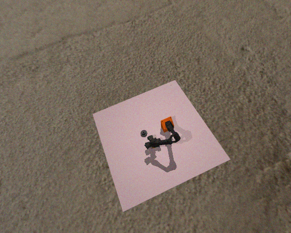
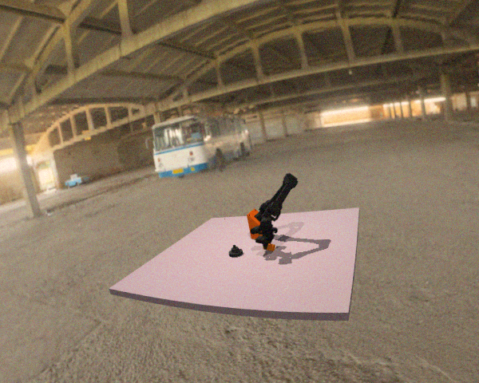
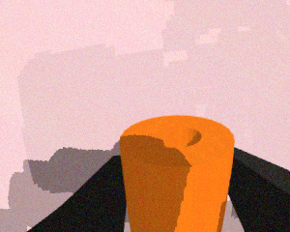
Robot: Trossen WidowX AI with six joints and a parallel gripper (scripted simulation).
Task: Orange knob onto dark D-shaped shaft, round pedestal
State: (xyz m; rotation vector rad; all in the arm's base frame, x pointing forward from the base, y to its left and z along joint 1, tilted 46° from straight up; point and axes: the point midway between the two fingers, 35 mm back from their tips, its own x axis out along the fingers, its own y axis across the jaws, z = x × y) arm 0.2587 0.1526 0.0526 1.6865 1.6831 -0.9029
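The orange knob (image 2: pixel 271 247) (image 3: pixel 203 193) is a cylinder, with part of a dark hole showing in its top in the wrist view. My gripper (image 2: pixel 267 246) (image 3: pixel 174 160) is shut on it, one dark finger against each side. In the top view the arm hides nearly all of the knob. Its lower end is out of the wrist view, so I cannot tell whether it touches the table. The dark round pedestal (image 1: pixel 143 133) (image 2: pixel 235 253) with its short upright shaft stands apart, to the left of the gripper in the top and exterior views. The shaft's flat side cannot be made out.
The pink table top (image 1: pixel 130 108) (image 2: pixel 182 284) carries the arm's orange base (image 1: pixel 163 125) (image 2: pixel 253 223), behind the gripper. The arm's shadows fall on the table top beside it. The table top's edges drop to the rough floor.
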